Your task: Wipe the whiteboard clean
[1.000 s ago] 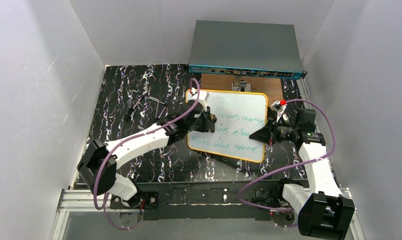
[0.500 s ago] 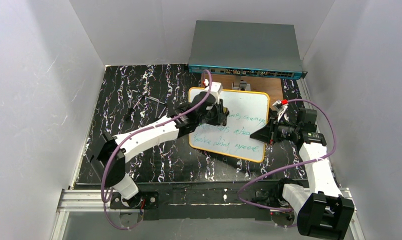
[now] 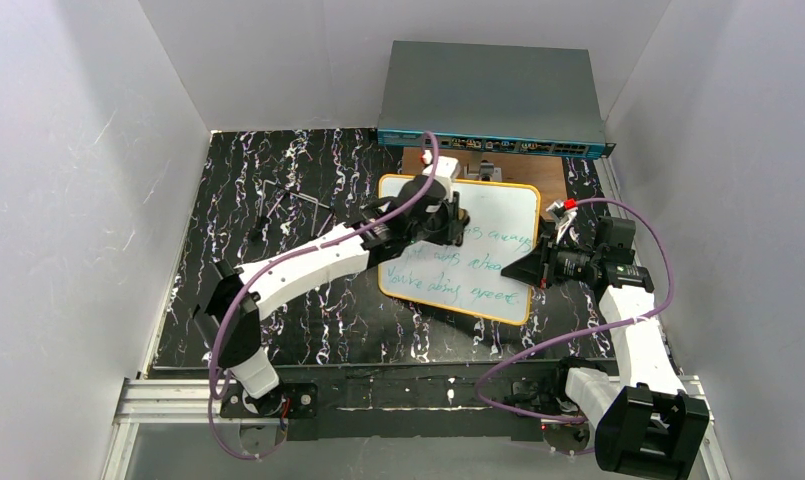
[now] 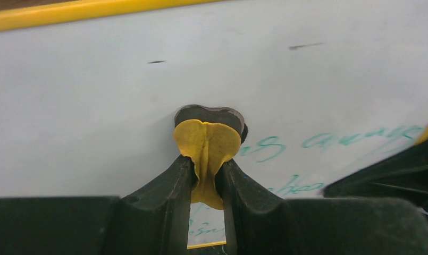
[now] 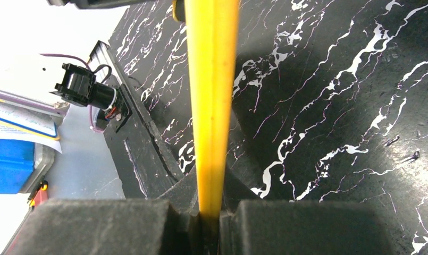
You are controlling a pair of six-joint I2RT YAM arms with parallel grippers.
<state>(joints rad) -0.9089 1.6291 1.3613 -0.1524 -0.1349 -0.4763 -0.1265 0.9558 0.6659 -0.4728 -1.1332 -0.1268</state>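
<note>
The whiteboard (image 3: 500,212), white with a yellow rim, is held up above the black marbled table. Green-blue handwriting (image 3: 460,272) covers its middle and near part; the far strip is wiped bare. My left gripper (image 3: 459,222) is over the board's upper middle, shut on a small yellow eraser (image 4: 207,139) whose dark felt face presses on the white surface (image 4: 94,106). In the left wrist view the writing (image 4: 360,138) lies to the right of the eraser. My right gripper (image 3: 527,268) is shut on the board's right edge; the yellow rim (image 5: 211,79) runs between its jaws (image 5: 211,212).
A grey network switch (image 3: 493,95) stands at the back, with a brown wooden board (image 3: 540,172) under it just behind the whiteboard. Small metal parts (image 3: 288,200) lie on the table at the left. White walls enclose the table on three sides.
My left gripper has swept with the eraser from the board's left edge up and to the right, and the writing at the upper left has gone. The right arm has not moved.
</note>
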